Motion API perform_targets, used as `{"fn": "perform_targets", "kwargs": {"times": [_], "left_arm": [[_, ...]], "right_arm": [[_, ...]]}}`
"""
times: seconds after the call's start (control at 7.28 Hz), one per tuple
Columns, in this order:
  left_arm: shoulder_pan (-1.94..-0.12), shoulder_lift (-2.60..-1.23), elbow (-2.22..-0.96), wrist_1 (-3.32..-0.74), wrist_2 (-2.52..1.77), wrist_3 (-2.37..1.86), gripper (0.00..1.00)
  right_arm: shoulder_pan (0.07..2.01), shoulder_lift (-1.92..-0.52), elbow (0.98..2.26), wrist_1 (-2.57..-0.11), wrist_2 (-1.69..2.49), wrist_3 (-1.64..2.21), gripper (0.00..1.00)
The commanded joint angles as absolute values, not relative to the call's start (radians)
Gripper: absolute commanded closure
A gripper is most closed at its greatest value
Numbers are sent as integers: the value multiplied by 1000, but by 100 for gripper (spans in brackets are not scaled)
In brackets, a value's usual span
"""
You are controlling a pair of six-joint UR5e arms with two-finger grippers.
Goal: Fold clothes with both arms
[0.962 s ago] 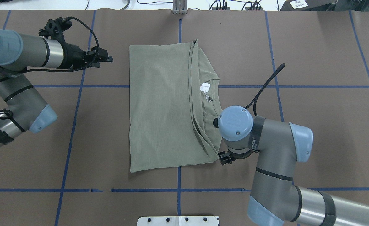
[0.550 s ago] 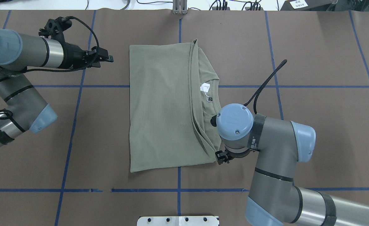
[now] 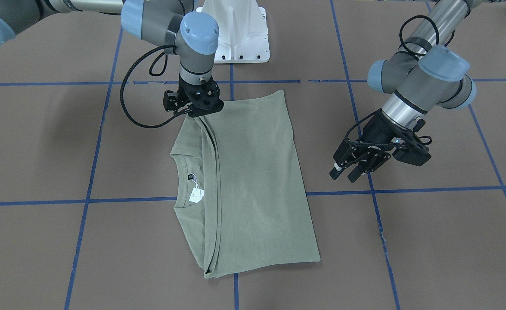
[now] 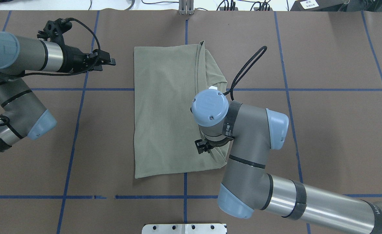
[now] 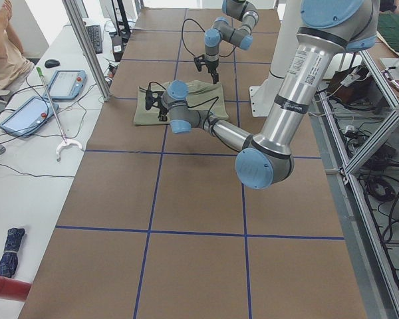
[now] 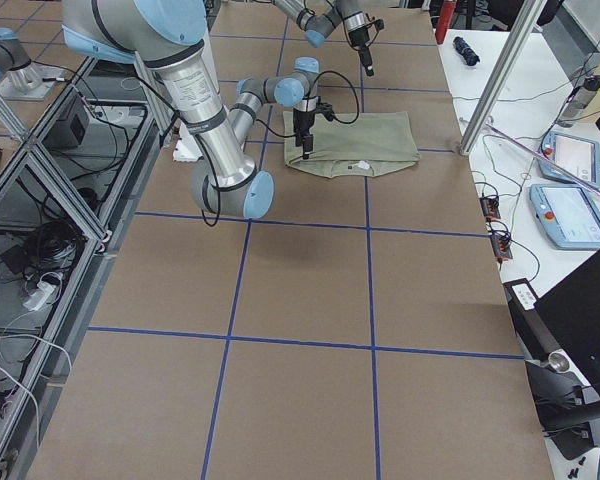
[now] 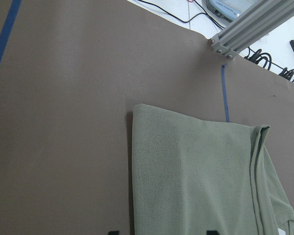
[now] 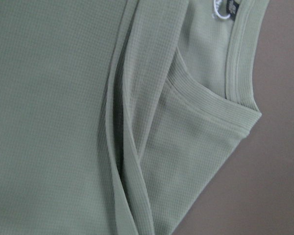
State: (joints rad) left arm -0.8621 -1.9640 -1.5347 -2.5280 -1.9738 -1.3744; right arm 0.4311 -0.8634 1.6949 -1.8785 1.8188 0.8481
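Observation:
The pale sage-green shirt [image 4: 164,110] lies folded flat in the middle of the table, and also shows in the front view [image 3: 253,181]. Its neck with the white tag [image 3: 196,196] is on the robot's right. My right gripper [image 3: 194,113] points down, low over the shirt's near right part, and shows under its wrist in the overhead view [image 4: 201,148]. The right wrist view shows only cloth folds and collar [image 8: 235,73] close up, so I cannot tell how its jaws stand. My left gripper [image 4: 111,61] is open and empty, left of the shirt's far left corner [image 7: 137,110].
The white pedestal base [image 3: 235,38] stands at the robot's table edge. An aluminium post [image 4: 186,8] stands at the far edge. Blue tape lines [image 4: 80,89] cross the brown table cover. Tablets [image 5: 66,83] lie on the side bench.
My right arm has swung to the left, from beside the shirt's near right corner to over the shirt. The left arm has barely shifted. The shirt has not moved.

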Motion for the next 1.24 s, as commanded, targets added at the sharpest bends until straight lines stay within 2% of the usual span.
{"fn": "perform_targets", "kwargs": {"times": [0.0,0.41,0.69,0.82,0.96,1.1], "left_arm": [[-862,-1960,-1539,-2528,-1982,-1374,33],[-862,-1959,-1542,-2528,-1982,-1374,33],[-864,-1959,-1545,-2528,-1982,-1374,33],[-862,-1960,-1545,-2528,-1982,-1374,33],[-864,-1960,-1545,-2528,-1982,-1374,33],[-864,-1960,-1545,-2528,-1982,-1374,33]], "right_arm": [[440,-848,1637,-1815,1822,862,1],[442,-859,1634,-1806,1847,882,13],[442,-865,1594,-1717,1891,905,15],[442,-864,1594,-1710,1911,914,34],[443,-867,1594,-1709,1937,929,97],[451,-871,1595,-1709,1953,924,100]]}}
